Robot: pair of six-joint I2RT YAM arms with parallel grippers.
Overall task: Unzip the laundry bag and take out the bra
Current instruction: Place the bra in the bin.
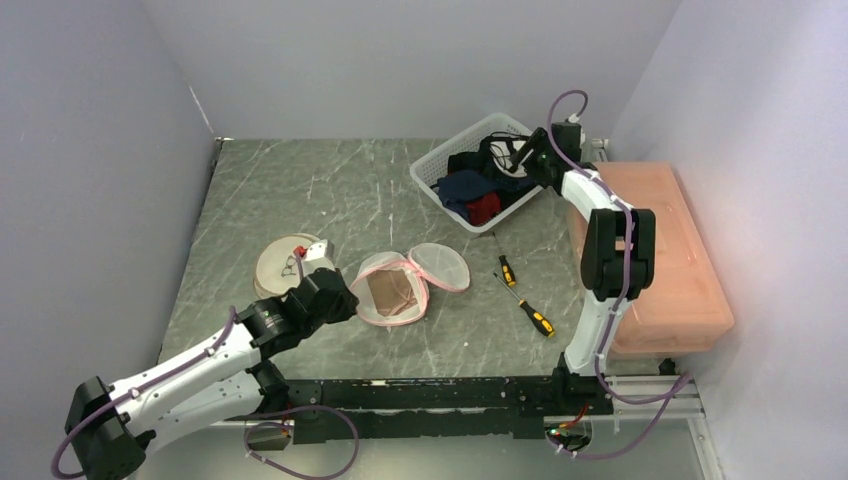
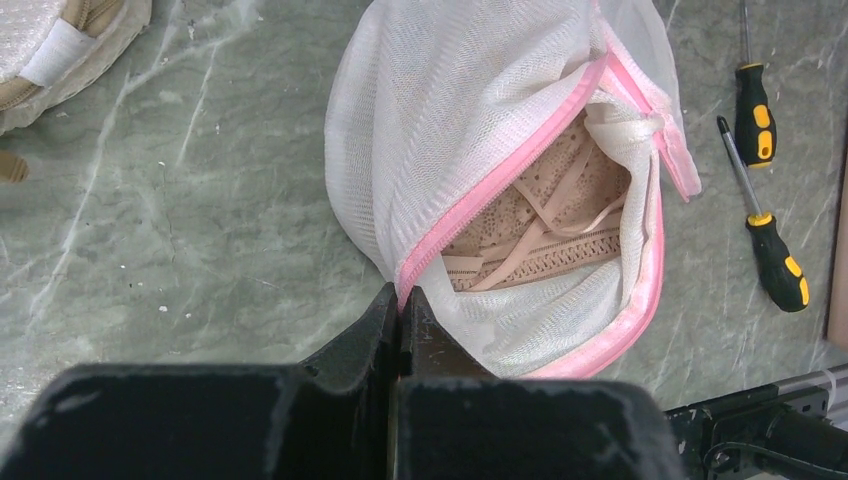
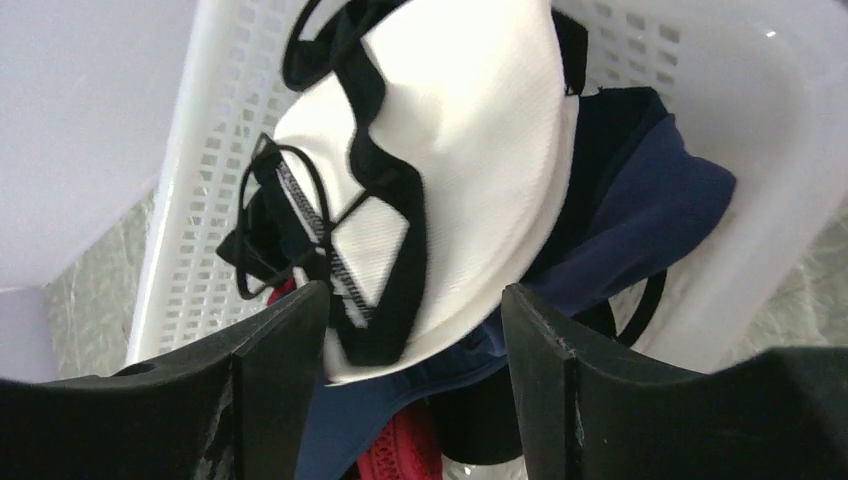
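The white mesh laundry bag point(image 1: 438, 266) with pink zip trim lies unzipped on the marble table. A beige lace bra point(image 2: 545, 225) shows inside its opening point(image 1: 392, 293). My left gripper point(image 2: 402, 296) is shut on the pink zip edge at the near end of the bag point(image 2: 450, 110); in the top view it point(image 1: 340, 297) sits just left of the bag. My right gripper point(image 3: 415, 300) stands open over the white basket point(image 3: 200, 200) at the back right point(image 1: 512, 156). A white bra with black trim point(image 3: 470, 150) lies between and beyond its fingers on the pile of clothes.
A round beige padded item point(image 1: 288, 262) lies left of the bag. Two yellow-and-black screwdrivers point(image 1: 508, 270) point(image 1: 532, 314) lie to its right. The basket point(image 1: 437, 160) holds dark blue, black and red garments. A pink lidded box point(image 1: 660, 250) fills the right edge.
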